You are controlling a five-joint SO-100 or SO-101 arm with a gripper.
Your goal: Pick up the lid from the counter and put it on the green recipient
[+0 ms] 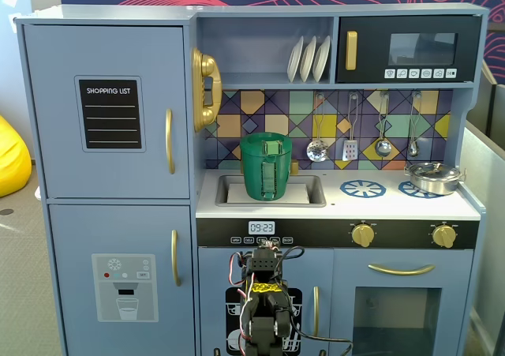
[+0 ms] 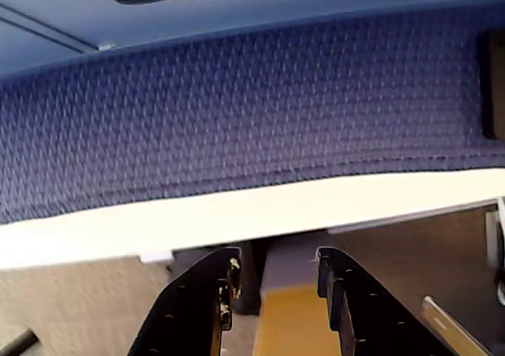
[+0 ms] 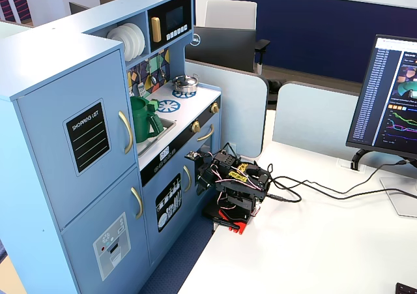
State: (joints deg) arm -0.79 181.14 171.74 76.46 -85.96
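Recipient: one green recipient (image 1: 266, 168) is standing upright in the sink basin (image 1: 312, 192) of the toy kitchen (image 1: 102, 119), its strap handle facing the front in a fixed view; also showing at (image 3: 144, 119) in the other fixed view.
Lid: no lid is sitting on the open mouth of the recipient.
Counter: white top (image 1: 331, 206) is carrying two blue burner rings (image 1: 362, 189), the right one partly under one silver pot (image 1: 433, 177) with its metal lid on.
Arm: one arm (image 3: 233, 184) is sitting folded low on the white desk (image 3: 313, 242) just in front of the kitchen's lower doors, well below the counter.
Pincer: one pincer (image 2: 274, 281) is showing two black fingers (image 2: 211, 289) standing a narrow gap apart in the wrist view, gripping nothing; blue carpet and a white edge are filling the frame beyond them.
Knobs: two gold knobs (image 1: 363, 234) are sitting on the dark front panel beside one digital clock (image 1: 262, 227).
Utensils: four metal utensils (image 1: 350, 144) are hanging against the tiled backsplash.
Plates: three white plates (image 1: 308, 58) are standing on edge on the upper shelf, left of one microwave (image 1: 410, 50).
Phone: one gold handset (image 1: 206, 89) is hanging on the fridge side.
Monitor: one screen (image 3: 394, 105) is glowing at the right of the desk, cables running toward the arm.
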